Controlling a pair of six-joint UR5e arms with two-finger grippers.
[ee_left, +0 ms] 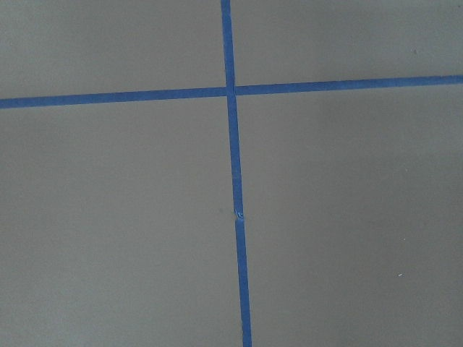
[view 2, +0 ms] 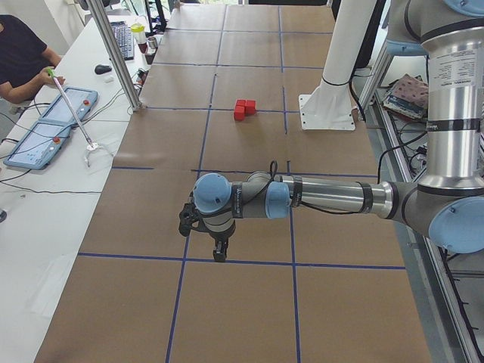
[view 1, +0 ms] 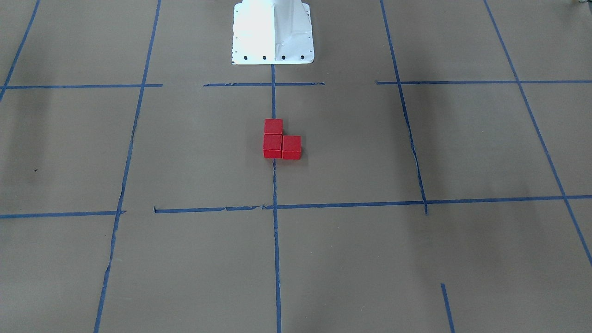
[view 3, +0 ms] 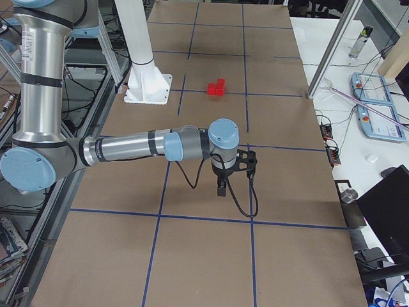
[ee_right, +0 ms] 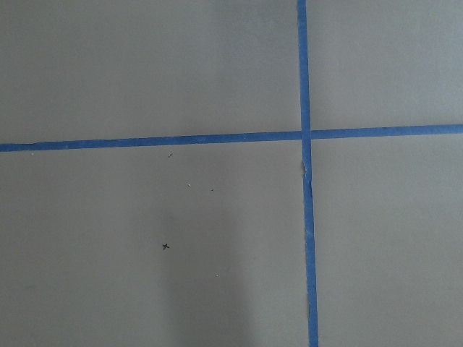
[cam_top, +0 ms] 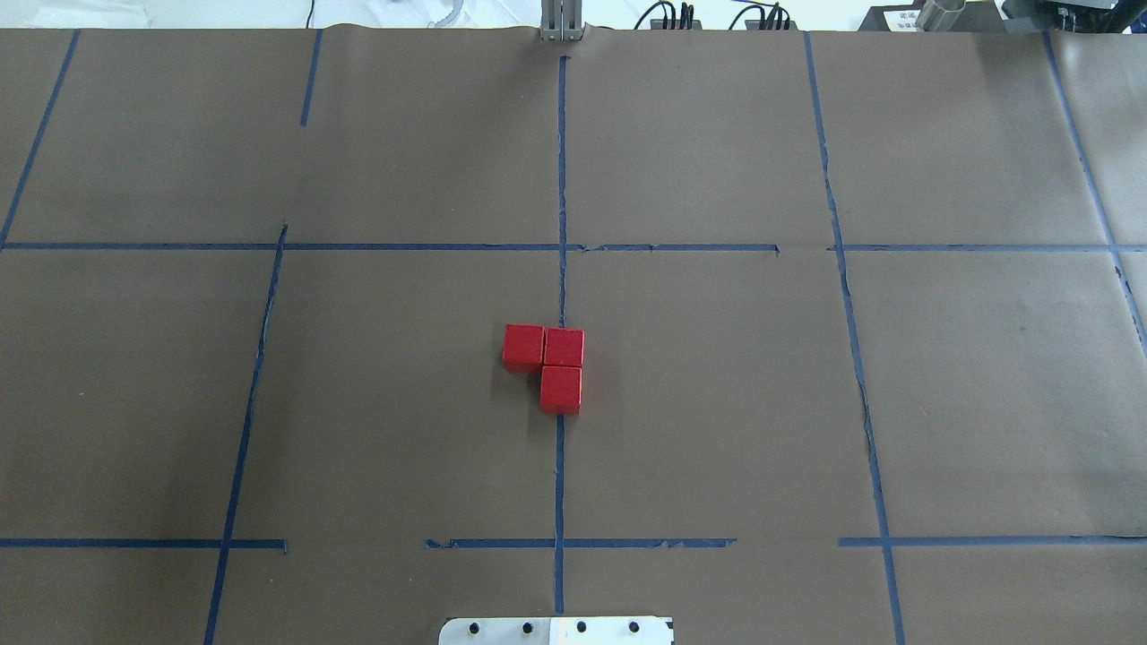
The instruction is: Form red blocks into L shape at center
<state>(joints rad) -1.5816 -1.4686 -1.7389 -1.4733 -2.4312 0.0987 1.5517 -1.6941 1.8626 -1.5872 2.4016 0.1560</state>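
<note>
Seen from my remote console, the three small glossy red cubes [cam_top: 564, 348] sat touching in an L on the vertical blue tape line [cam_top: 560, 466], at the middle of the brown paper table cover [cam_top: 717, 385]. I judged the shape finished, with nothing left to place. The left gripper [view 2: 218, 253] and right gripper [view 3: 221, 189] hung over bare paper, well apart from the cubes. I could not tell whether their fingers were spread or pressed together.

Overhead exterior: high, facing forward and down, white base plate [cam_top: 556, 630] at bottom edge. Front-facing: across table [view 1: 439, 268], steep, same base plate at top. Both share red blocks [cam_top: 547, 365] mid-frame. Side views: table ends, oblique, blocks distant. Wrist cameras: close, straight down on blue tape crossings [ee_left: 231, 91].
</note>
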